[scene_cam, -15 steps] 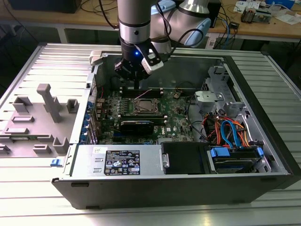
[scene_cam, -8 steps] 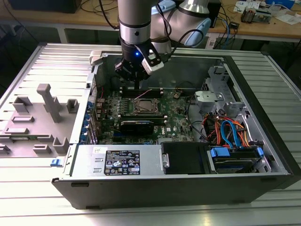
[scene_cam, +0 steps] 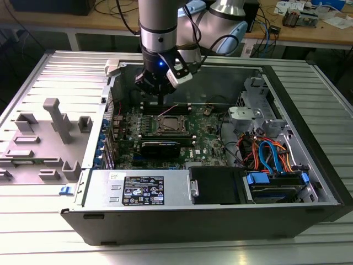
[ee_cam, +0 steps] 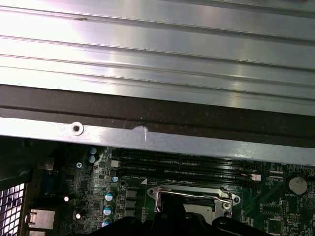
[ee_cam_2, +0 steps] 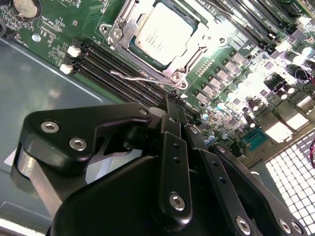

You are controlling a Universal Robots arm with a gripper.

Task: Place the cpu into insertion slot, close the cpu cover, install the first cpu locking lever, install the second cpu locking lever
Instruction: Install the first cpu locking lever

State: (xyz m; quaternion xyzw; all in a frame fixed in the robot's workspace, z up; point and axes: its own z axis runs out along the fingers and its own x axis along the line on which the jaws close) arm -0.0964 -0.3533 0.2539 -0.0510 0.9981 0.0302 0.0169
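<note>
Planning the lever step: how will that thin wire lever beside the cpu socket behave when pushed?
The lever is thin bent wire, so it probably flexes and springs back. Its smooth round metal looks slippery; a push may slide off. It runs close by the memory slots, so a slip could graze them.

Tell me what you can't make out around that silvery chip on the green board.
1. First wrist view: the black gripper and the picture's edge hide most of the square silvery metal cpu cover.
2. Exterior view: the silvery-rimmed square insertion slot is too small to show whether anything is latched.
3. Second wrist view: the edge cuts off the cover's far side.
</note>
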